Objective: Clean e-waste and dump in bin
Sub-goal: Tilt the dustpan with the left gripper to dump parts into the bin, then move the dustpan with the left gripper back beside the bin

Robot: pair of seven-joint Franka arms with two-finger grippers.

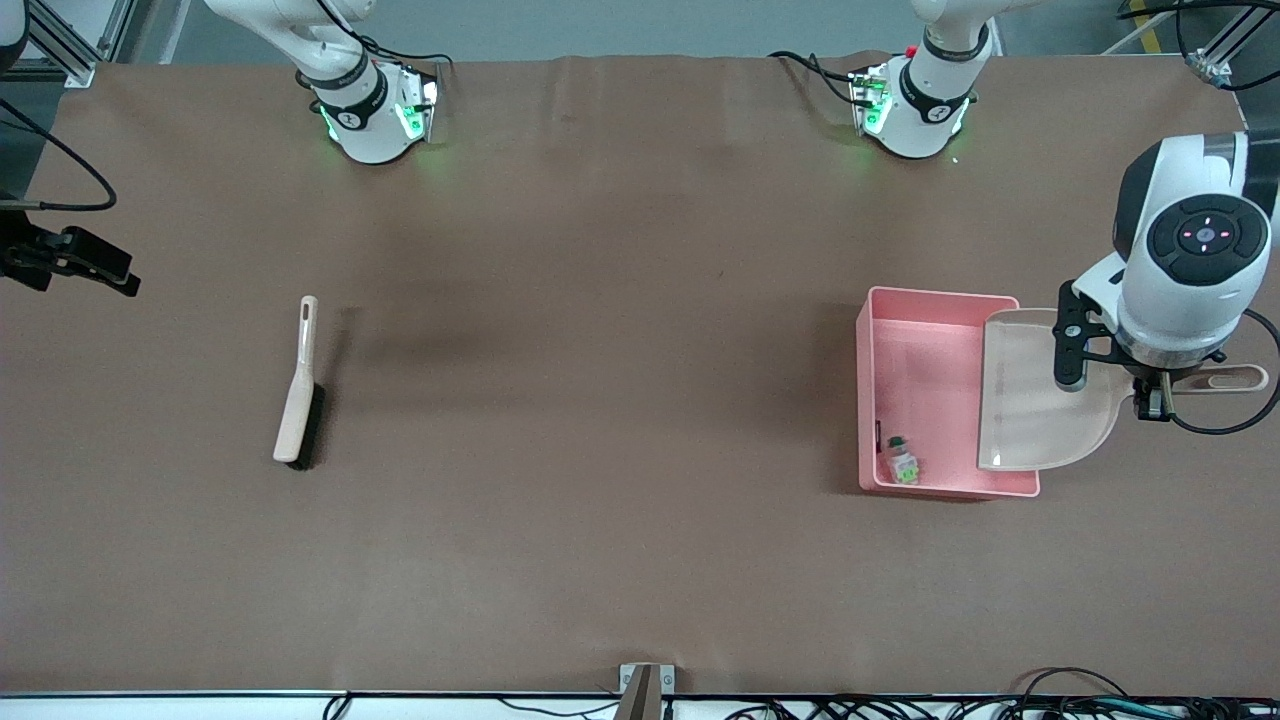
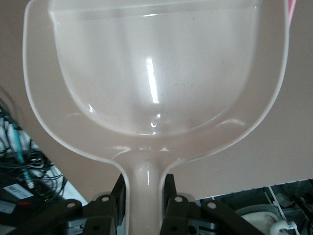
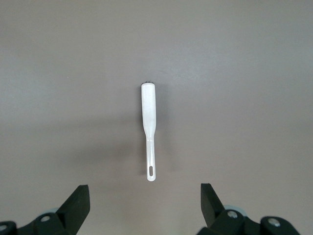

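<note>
The pink bin [image 1: 935,325] stands toward the left arm's end of the table. In its corner nearest the front camera lies a small clear green-capped bottle [image 1: 904,464], with a small dark piece [image 1: 895,442] touching it. My left gripper [image 1: 1150,398] is shut on the handle of the beige dustpan [image 1: 1040,400], holding the pan over the bin's edge. In the left wrist view the left gripper [image 2: 145,188] clamps the handle and the dustpan [image 2: 156,73] looks empty. My right gripper [image 3: 145,196] is open and empty, high over the beige brush [image 3: 148,115].
The brush [image 1: 298,390] lies on the brown table toward the right arm's end, handle pointing toward the robots. A sliver of the bin [image 2: 292,10] shows past the dustpan's rim. Cables run along the table's front edge.
</note>
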